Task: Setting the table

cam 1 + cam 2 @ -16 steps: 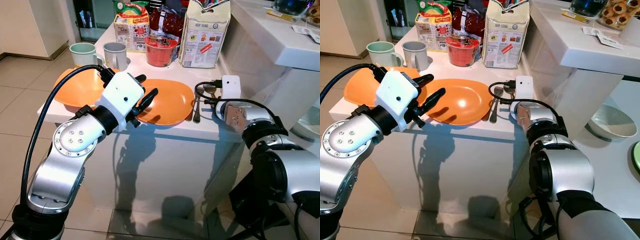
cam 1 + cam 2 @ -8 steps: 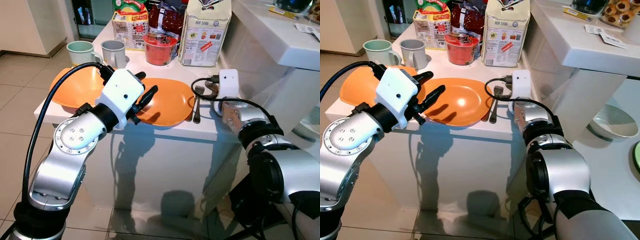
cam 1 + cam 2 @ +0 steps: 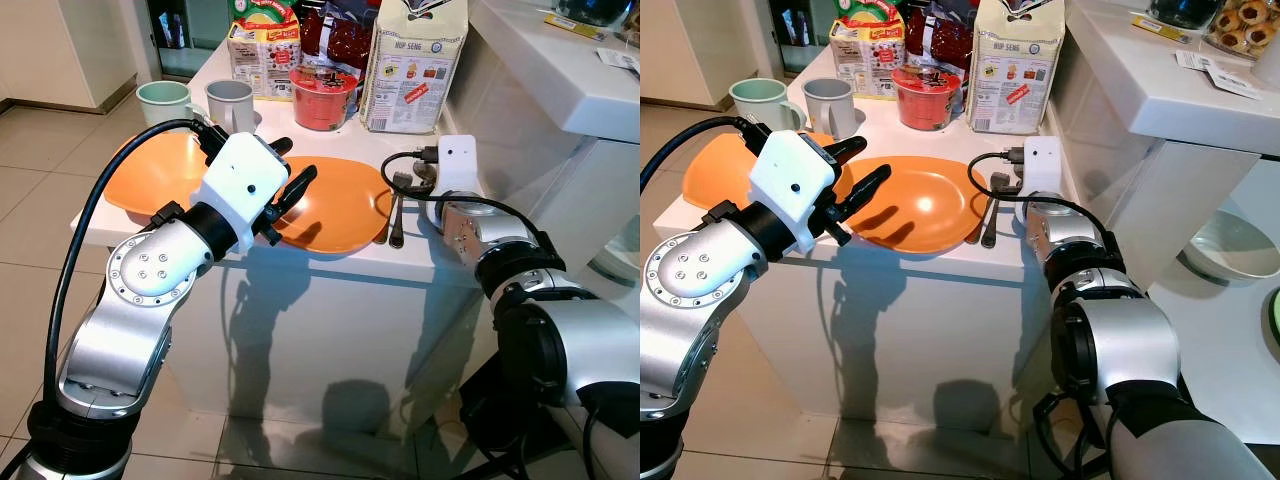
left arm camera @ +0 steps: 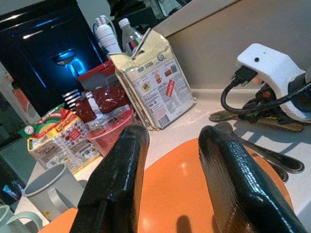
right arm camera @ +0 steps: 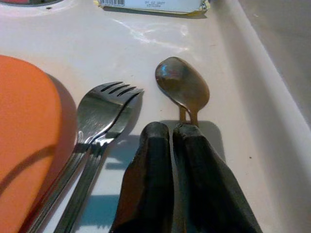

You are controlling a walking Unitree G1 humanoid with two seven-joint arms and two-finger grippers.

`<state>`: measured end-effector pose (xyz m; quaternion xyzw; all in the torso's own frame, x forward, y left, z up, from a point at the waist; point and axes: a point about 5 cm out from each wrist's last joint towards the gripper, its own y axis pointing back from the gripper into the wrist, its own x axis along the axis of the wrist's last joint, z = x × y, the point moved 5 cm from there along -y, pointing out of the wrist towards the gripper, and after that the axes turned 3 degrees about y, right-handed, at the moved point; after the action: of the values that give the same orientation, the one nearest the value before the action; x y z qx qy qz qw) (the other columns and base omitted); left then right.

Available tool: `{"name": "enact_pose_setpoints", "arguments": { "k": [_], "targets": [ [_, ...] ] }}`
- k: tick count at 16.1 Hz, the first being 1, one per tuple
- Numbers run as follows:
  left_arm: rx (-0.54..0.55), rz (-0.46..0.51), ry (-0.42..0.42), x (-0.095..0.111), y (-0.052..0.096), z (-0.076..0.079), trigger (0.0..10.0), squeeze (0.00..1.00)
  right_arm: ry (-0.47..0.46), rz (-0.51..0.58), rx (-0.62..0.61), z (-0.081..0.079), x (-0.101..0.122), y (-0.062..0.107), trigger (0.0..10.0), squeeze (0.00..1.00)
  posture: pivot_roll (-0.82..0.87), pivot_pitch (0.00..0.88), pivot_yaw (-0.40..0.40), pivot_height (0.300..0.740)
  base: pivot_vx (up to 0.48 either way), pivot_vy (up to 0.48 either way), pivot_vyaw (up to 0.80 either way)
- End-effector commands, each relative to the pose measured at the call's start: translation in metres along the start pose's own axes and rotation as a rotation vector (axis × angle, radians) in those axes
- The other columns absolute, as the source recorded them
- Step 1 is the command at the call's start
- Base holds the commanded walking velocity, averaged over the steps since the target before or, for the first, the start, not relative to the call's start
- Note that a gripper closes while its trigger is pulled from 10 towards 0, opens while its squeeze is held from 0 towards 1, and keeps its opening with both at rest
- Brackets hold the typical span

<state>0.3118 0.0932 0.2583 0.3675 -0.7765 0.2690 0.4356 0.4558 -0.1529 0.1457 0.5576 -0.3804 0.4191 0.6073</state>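
White desk on beige tiled floor; left fingers wide above the round orange plate; right fingers closed just above a metal spoon.

forks beside right hand | flour bag behind

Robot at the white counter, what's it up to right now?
It's laying cutlery. The right pincer is closed and empty above a spoon's handle, on the counter right of two forks beside the near orange plate. The left pincer hovers open over that plate's left edge. A second orange plate lies further left.
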Motion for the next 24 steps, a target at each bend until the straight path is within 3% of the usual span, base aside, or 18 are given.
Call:
{"name": "enact_pose_setpoints", "arguments": {
  "k": [1, 9, 10, 11, 17, 21, 22, 24],
  "targets": [
    [-0.008, 0.008, -0.011, 0.002, -0.001, 0.000, 10.0, 0.00, -0.025, 0.032, -0.024, 0.009, 0.013, 0.001, 10.0, 1.00, 0.12, 0.000, -0.080, 0.740, 0.000, 0.000, 0.00],
    [-0.018, 0.010, -0.011, 0.001, -0.001, 0.002, 10.0, 0.00, -0.031, -0.008, -0.037, 0.010, 0.007, 0.001, 10.0, 1.00, 0.12, 0.000, -0.081, 0.740, 0.000, 0.000, 0.00],
    [-0.019, 0.010, -0.010, 0.001, -0.001, 0.003, 10.0, 0.00, -0.025, -0.026, -0.041, 0.010, 0.004, 0.001, 10.0, 0.23, 0.12, 0.000, -0.082, 0.740, 0.000, 0.000, 0.00],
    [-0.020, 0.011, -0.009, 0.001, -0.001, 0.003, 10.0, 0.00, -0.022, -0.050, -0.035, 0.009, -0.001, 0.001, 10.0, 0.00, 0.12, 0.000, -0.083, 0.740, 0.000, 0.000, 0.00],
    [-0.105, 0.010, 0.047, 0.002, 0.002, 0.018, 10.0, 0.00, -0.065, -0.171, -0.018, 0.005, -0.028, 0.002, 10.0, 0.00, 0.12, 0.000, -0.082, 0.740, 0.000, 0.000, 0.00],
    [-0.116, 0.007, 0.053, 0.002, 0.002, 0.019, 10.0, 0.00, -0.132, -0.238, 0.008, 0.001, -0.042, 0.004, 10.0, 0.00, 0.12, 0.000, -0.080, 0.740, 0.000, 0.000, 0.00],
    [-0.117, 0.005, 0.053, 0.002, 0.002, 0.019, 10.0, 0.00, -0.136, -0.254, 0.011, 0.001, -0.045, 0.004, 9.6, 0.00, 0.12, 0.000, -0.080, 0.740, 0.000, 0.000, 0.00],
    [-0.119, 0.001, 0.052, 0.001, 0.001, 0.019, 10.0, 0.00, -0.130, -0.287, 0.014, 0.001, -0.051, 0.005, 4.2, 0.00, 0.12, 0.000, -0.080, 0.740, 0.000, 0.000, 0.00]
  ]
}}
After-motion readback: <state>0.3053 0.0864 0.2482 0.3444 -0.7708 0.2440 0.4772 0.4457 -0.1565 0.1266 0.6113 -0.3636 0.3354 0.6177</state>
